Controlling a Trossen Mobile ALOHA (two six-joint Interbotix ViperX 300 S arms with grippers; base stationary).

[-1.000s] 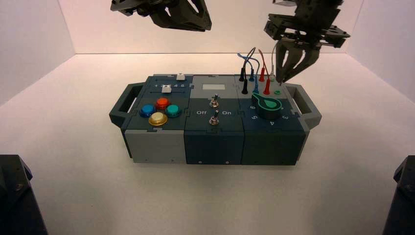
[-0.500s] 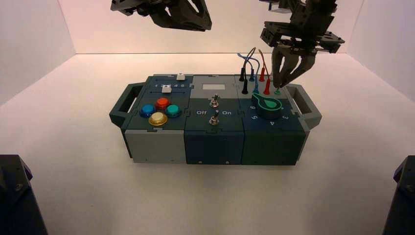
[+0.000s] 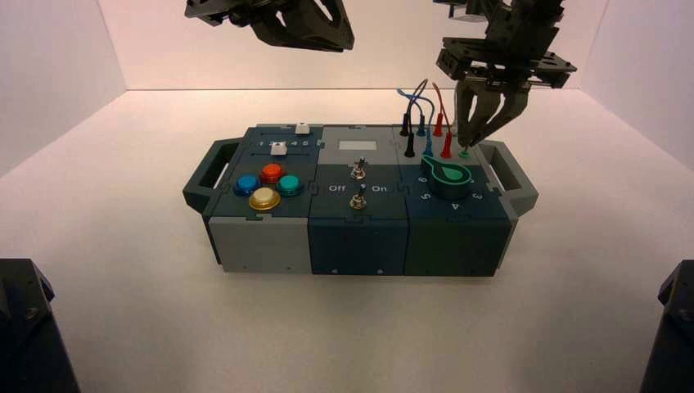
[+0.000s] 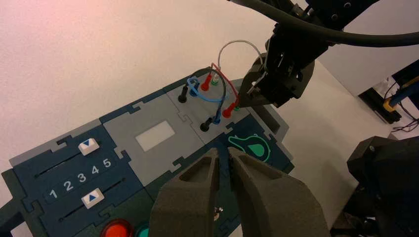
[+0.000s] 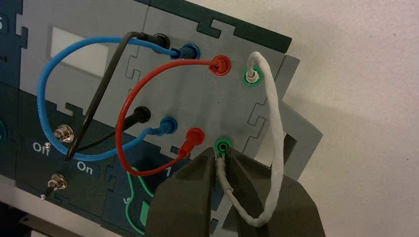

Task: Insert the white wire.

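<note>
1. Over the box's right-hand far corner, my right pincer points down at the wire section, fingers clamped on the white wire just behind its free plug.
2. Right wrist cam: that plug's tip sits right at the near green socket; can't tell if it's seated or only touching the rim.
3. Wire's other end is plugged into the far green socket; from there the lead arcs out past the box edge and comes back into the pincer.
4. Red wire runs far red socket to near red socket, just left of the green pair. Blue wire and black wire loop further left, both plugged at both ends.
5. Knob w/ green outline sits on the near side of the sockets, right section of the box.
6. Left pincer hangs high above the far left of the box, fingers nearly together w/ a thin gap, gripping nothing.
7. Left wrist cam: two sliders w/ blue-arrow caps either side of numbers 1–5; far cap near 4–5, near cap near 3–4.
8. Box stands on the white worktop, coloured buttons on its left section, two toggle switches in the middle.
</note>
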